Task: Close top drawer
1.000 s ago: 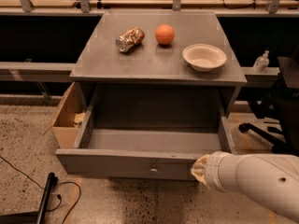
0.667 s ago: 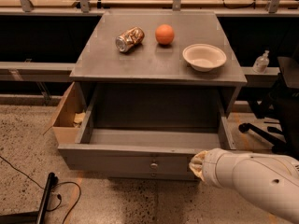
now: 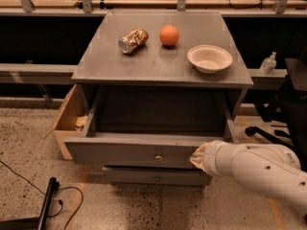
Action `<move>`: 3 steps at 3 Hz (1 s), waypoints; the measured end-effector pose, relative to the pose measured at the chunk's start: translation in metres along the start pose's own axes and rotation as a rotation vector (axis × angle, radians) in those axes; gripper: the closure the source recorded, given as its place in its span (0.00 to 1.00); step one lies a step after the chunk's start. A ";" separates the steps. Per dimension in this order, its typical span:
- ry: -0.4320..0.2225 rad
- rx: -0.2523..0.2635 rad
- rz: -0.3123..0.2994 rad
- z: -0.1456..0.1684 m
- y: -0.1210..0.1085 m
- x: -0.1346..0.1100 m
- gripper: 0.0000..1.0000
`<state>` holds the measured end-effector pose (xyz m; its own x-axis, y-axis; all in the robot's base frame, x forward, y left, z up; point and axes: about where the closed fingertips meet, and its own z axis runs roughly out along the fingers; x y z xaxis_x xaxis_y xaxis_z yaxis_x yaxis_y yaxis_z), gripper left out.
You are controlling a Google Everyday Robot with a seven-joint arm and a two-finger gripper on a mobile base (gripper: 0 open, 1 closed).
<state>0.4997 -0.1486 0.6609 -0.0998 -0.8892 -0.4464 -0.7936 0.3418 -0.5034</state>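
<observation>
The top drawer is a wide shallow gray drawer with a small round silver knob at its centre. It stands partly pulled out of the gray cabinet. A second gray drawer front shows just below it. My gripper is at the end of the white arm, which comes in from the lower right. The gripper rests against the right end of the top drawer's front. The arm's wrist leaves the fingertips in view.
On the cabinet top lie a crushed can, an orange and a white bowl. An open cardboard box stands left of the cabinet. A cable and a black bar lie on the floor at the lower left. An office chair stands at the right.
The top drawer has slid inward, so less of its inside shows. My arm has moved forward with the drawer front.
</observation>
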 end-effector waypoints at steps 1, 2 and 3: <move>0.009 0.016 -0.047 0.021 -0.027 0.004 1.00; 0.009 0.016 -0.047 0.021 -0.027 0.004 1.00; 0.020 0.034 -0.056 0.019 -0.034 0.007 1.00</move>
<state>0.5368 -0.1610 0.6608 -0.0679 -0.9130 -0.4022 -0.7775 0.3010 -0.5521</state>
